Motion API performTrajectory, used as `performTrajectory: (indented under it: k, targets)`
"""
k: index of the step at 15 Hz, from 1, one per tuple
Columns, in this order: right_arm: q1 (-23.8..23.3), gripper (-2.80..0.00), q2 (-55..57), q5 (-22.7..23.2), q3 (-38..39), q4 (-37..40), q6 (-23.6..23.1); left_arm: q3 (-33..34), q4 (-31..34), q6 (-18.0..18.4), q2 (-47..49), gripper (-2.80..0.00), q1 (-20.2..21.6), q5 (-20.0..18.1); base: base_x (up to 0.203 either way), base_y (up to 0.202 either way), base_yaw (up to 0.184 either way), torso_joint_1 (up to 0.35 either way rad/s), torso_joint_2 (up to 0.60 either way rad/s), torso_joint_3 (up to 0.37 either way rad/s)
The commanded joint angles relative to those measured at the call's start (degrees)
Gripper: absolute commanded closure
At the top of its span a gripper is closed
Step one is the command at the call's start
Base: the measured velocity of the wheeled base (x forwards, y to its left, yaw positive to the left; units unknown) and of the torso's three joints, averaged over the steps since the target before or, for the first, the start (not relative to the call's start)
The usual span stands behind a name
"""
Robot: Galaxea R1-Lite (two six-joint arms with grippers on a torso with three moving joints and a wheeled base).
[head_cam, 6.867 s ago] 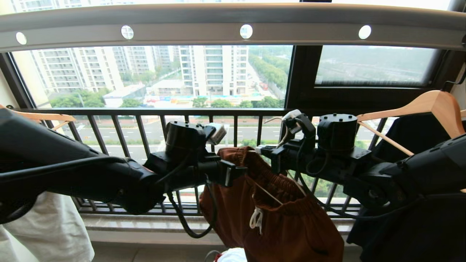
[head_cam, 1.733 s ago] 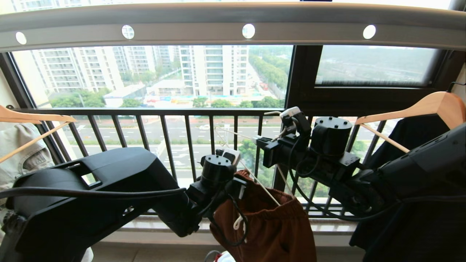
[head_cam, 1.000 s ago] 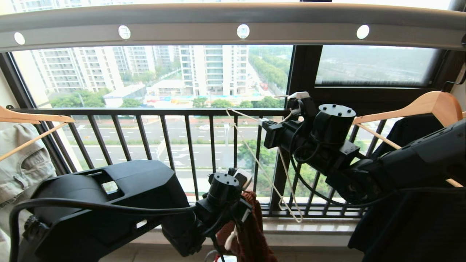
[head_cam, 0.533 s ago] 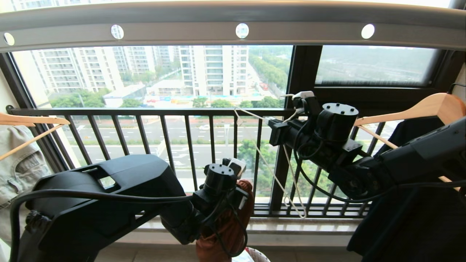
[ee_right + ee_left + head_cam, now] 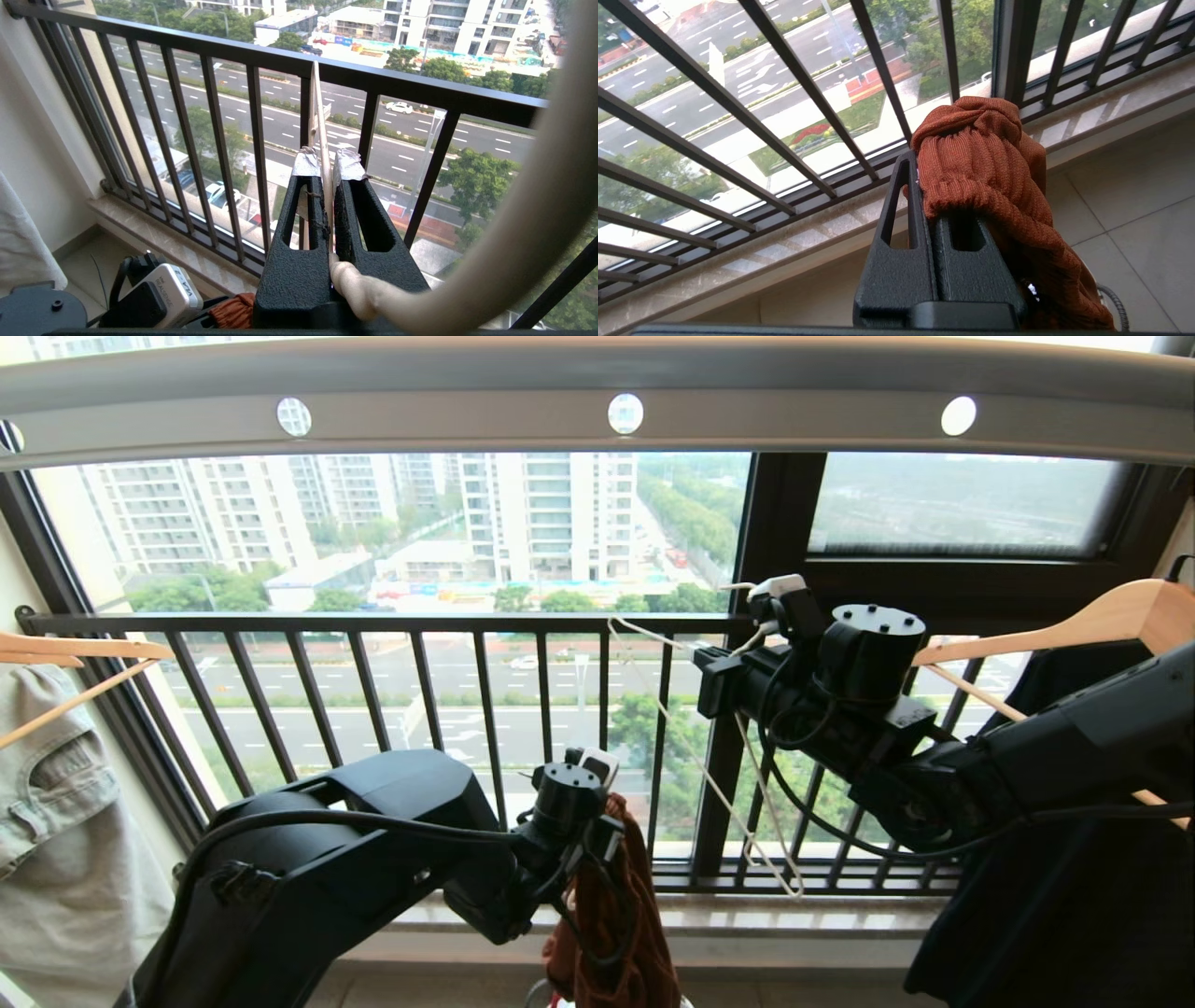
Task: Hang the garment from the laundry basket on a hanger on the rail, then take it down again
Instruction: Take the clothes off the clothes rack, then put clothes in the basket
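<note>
Left gripper (image 5: 927, 186) low, in front of the black balcony railing with vertical bars (image 5: 373, 625); fingers (image 5: 896, 242) closed tight on the garment (image 5: 616, 915), rust-brown shorts of soft ribbed fabric. Fabric is bunched over the fingertips and hangs straight down from the gripper as a narrow bundle, above the tiled floor (image 5: 1134, 196) just inside the stone sill (image 5: 784, 242).

Right gripper (image 5: 326, 168) higher and to the right of the left one, level with the top bar of the railing; fingers (image 5: 348, 205) pinched together on the thin cream-white wire hanger (image 5: 747, 821). Hanger is bare, off the wide flat silver-grey rail pierced by round holes (image 5: 467, 415), tilted, its lower end down near the sill. Garment and hanger apart, not touching.

Light wooden hanger (image 5: 1074, 621) with a black T-shirt (image 5: 1055, 915) at right. Another wooden hanger (image 5: 75, 649) carrying a pale grey-green denim piece (image 5: 56, 840) at left.
</note>
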Motion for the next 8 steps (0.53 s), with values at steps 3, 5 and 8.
performTrajectory:
  k: [3, 5, 8]
  targets:
    - [0.10, 0.00, -2.68, -0.03, 0.67, 3.79, -1.68, -1.68, -0.25, 0.63, 5.27, 0.00, 0.05, 0.78, 0.000, 0.000, 0.000, 0.000, 0.00, 0.000]
    - [0.20, 0.00, -2.69, -0.12, 0.67, 3.96, -1.76, -1.77, -0.25, 1.07, 5.72, 0.00, 0.05, 0.78, 0.000, 0.000, 0.000, 0.000, 0.00, 0.000]
    - [0.47, 0.00, -2.68, -0.12, 0.75, 4.58, -2.02, -1.80, -0.25, 1.07, 5.72, 0.00, 0.05, 0.70, 0.000, 0.000, 0.000, 0.000, 0.00, 0.000]
